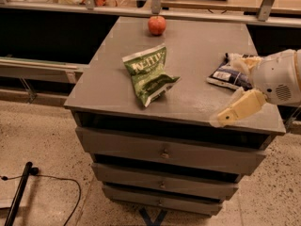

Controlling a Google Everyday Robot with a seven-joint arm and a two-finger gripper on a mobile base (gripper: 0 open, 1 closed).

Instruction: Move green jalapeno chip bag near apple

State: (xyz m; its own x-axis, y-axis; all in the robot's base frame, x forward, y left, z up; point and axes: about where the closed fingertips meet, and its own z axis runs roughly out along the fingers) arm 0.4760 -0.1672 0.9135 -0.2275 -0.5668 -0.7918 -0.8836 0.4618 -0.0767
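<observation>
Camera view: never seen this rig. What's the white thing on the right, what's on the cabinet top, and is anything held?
The white shape at the right edge is the end of a robot arm; the rig is one arm on a mobile base. Its pincer has two cream fingers. It is spread open over the right front part of the top and holds nothing.

There is only one camera. It looks down at the front of a grey drawer cabinet; where it is mounted does not show.

Three things lie on the top. The crinkled green jalapeno chip bag is near the middle. The red apple is at the far edge, apart from that bag. The dark blue-and-white chip bag is on the right, partly behind the pincer's upper finger.
</observation>
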